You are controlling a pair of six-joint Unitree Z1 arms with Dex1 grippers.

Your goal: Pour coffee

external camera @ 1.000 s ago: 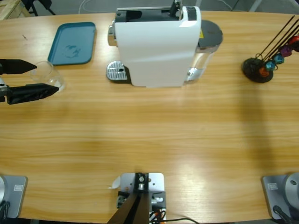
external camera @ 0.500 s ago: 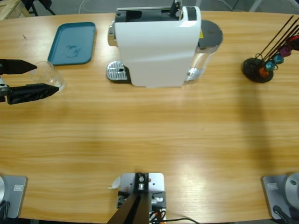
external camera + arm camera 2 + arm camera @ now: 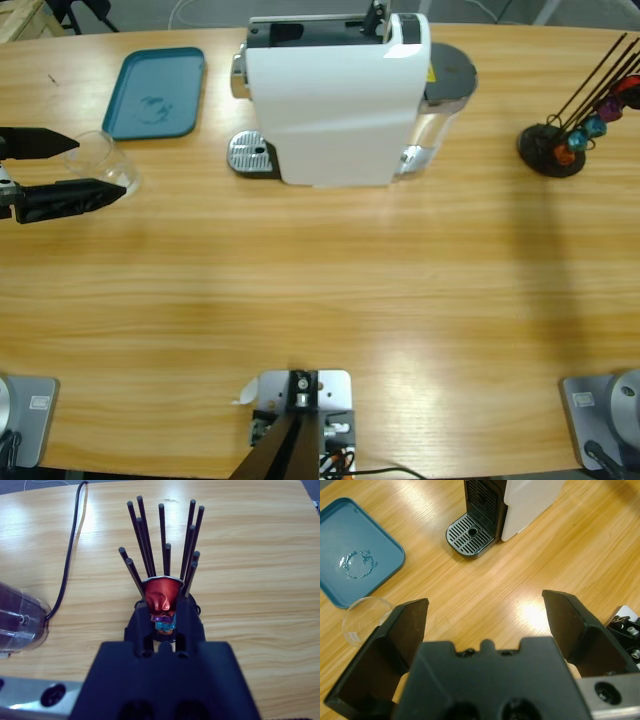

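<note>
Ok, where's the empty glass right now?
In the high view the glass stands at the table's far left, just below the blue tray, near the open jaws of the left end effector.

This looks like a robotics lab set up as a mock coffee corner. A long pale wooden bench [image 3: 330, 290] carries only a staged handful of props: a white boxy capsule coffee machine [image 3: 335, 95], a teal rectangular plastic tray [image 3: 155, 92], a black wire capsule stand [image 3: 560, 145], and a black power cable [image 3: 70, 555] trailing across the wood.
</note>
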